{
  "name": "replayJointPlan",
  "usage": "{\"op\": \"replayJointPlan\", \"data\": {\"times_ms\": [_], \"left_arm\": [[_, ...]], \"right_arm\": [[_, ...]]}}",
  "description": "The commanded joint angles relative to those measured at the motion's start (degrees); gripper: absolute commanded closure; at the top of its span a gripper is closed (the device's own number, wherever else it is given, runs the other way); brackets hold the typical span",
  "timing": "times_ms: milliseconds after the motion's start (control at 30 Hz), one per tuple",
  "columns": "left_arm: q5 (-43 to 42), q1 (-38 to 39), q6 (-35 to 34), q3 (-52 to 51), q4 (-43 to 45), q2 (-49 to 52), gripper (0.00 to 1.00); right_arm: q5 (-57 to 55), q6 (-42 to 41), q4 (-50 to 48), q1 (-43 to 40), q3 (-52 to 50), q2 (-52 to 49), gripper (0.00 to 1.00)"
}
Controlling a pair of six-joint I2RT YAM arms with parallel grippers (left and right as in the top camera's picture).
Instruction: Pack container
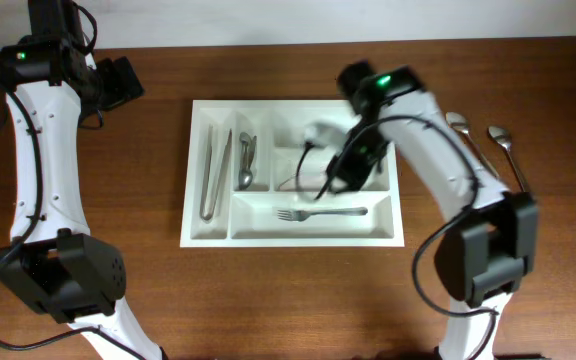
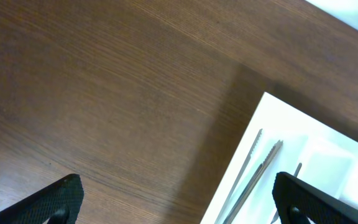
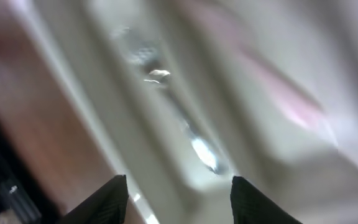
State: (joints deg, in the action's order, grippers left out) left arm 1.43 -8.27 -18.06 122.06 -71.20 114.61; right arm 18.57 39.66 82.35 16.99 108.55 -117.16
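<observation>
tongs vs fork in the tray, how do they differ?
Tongs lie in the leftmost narrow compartment; fork in the near wide one. Tongs run front-to-back, fork crosswise. Tongs have two arms, fork one slim handle. Both are metal, inside the container.

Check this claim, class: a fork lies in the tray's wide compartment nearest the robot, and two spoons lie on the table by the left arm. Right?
Wrong arm: the overhead view shows the two spoons on the table by the right arm. The fork does lie in that tray compartment.
</observation>
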Motion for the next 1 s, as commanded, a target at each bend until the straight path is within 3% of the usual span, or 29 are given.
{"op": "replayJointPlan", "data": {"times_ms": [0,167,433,967], "left_arm": [[-0.37,0.0,-0.57,0.79,-0.02,-0.09,0.01],[-0.37,0.0,-0.57,0.79,-0.02,-0.09,0.01],[-0.37,0.0,-0.57,0.79,-0.02,-0.09,0.01],[-0.37,0.0,-0.57,0.79,-0.02,-0.09,0.01]], "right_arm": [[-5.42,-7.63,0.28,-8.9,6.43,1.44,0.45],[-6.4,-5.44,-3.76,-18.45,6.62,1.11,0.38],[-8.76,-4.24,-12.59,-26.64,6.1,-2.49,0.37],[-10.69,-2.86,-16.0,-28.13,6.1,-17.64,0.37]]}}
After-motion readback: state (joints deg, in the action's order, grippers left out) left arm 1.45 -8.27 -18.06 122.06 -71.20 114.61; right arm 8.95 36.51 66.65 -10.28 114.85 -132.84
